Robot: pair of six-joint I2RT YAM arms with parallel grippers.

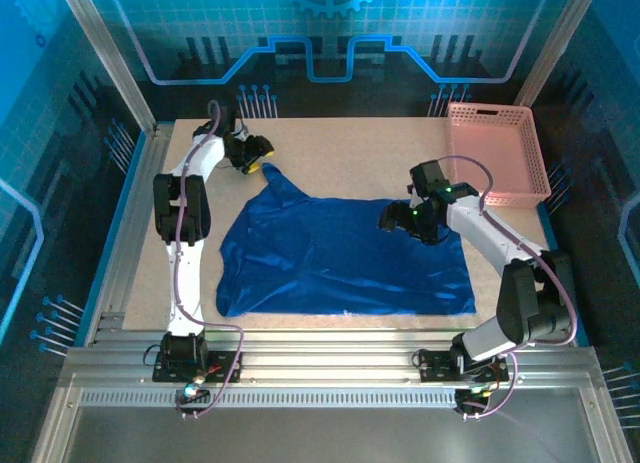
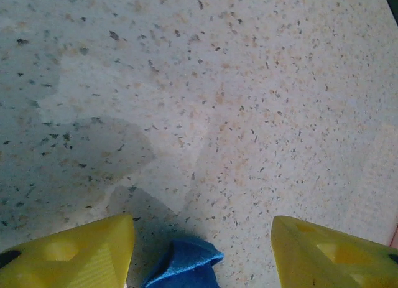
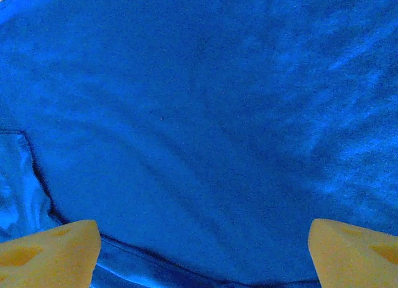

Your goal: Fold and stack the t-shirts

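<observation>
Left hand (image 2: 200,238), jaws apart, straddles the t-shirt (image 2: 183,266) tip.

One royal-blue t-shirt (image 1: 340,258) is seen, spread out unfolded, left of and nearer than the pink basket (image 1: 500,155), not touching it. Fabric is laid mostly flat, with shallow wrinkles. The far-left corner (image 1: 275,178) is drawn into a narrow peak, pointed away from the basket. The near hem is roughly straight; the left edge is curved. A stitched seam (image 3: 37,195) is visible up close.
</observation>
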